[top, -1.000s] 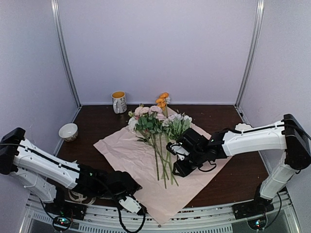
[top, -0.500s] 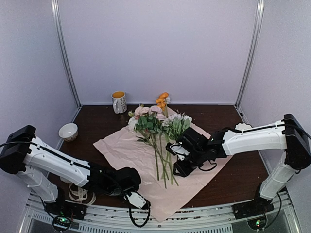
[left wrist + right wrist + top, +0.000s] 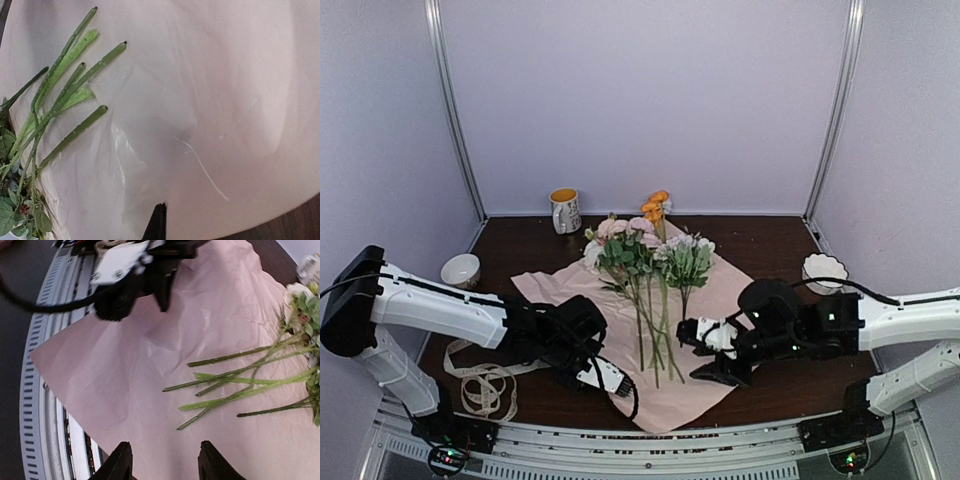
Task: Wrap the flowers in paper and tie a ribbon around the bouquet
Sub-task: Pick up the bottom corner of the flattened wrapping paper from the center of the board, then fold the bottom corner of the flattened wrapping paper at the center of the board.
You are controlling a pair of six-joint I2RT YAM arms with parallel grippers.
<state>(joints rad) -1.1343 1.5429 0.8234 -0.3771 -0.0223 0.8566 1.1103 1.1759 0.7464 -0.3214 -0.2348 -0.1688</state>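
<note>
- Top view: the flowers [image 3: 650, 270] lie on the paper [image 3: 650, 405], blooms toward the back wall and stems toward the arms.
- The paper's near corner hangs past the table [image 3: 770, 240] edge.
- The ribbon [image 3: 480, 385] lies loose on bare wood left of the paper. Its lettering is too small to read, and so is the mug [image 3: 564, 210] print.
- The left gripper [image 3: 608, 375] sits at the paper's near-left edge; the right gripper [image 3: 705, 352] is just right of the stem ends.
- Left wrist: fingers [image 3: 157, 222] closed together, tip down on the paper. Cannot tell whether a fold is pinched. Stem ends lie off to the left.
- Right wrist: fingers [image 3: 122, 462] stand apart over bare paper, nothing between them. The paper's edge overlaps the metal rail [image 3: 45, 365].
</note>
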